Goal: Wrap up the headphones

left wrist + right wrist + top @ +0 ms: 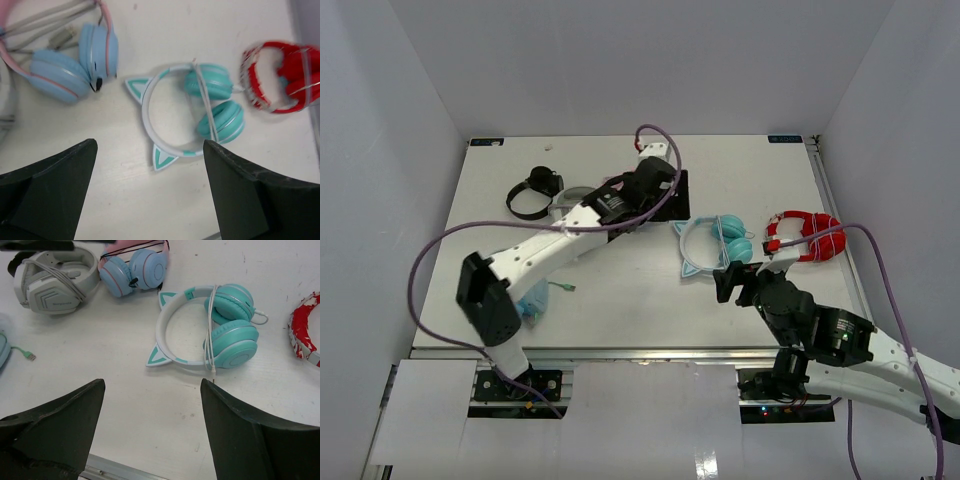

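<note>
The headphones (pixel 715 245) lie flat on the table, right of centre: teal ear cups, white band, two teal cat ears. Their thin white cable (pixel 210 325) runs in loops across both cups, with its plug end at the lower cup. My left gripper (pixel 672 200) hovers just left of and behind them. In the left wrist view it (pixel 150 145) stands open and empty, with the headphones (pixel 192 112) lying beyond its fingertips. My right gripper (pixel 728 280) is at their near side, also open and empty (pixel 152 385), with the headphones (pixel 207 325) ahead of it.
Red headphones (pixel 807 235) lie just right of the teal pair. A blue pair with a pink band (pixel 134 267) and a grey headset (pixel 55 275) lie behind and left. Black headphones (pixel 533 192) sit far left; a light-blue pair (pixel 533 300) with a green cable sits front left.
</note>
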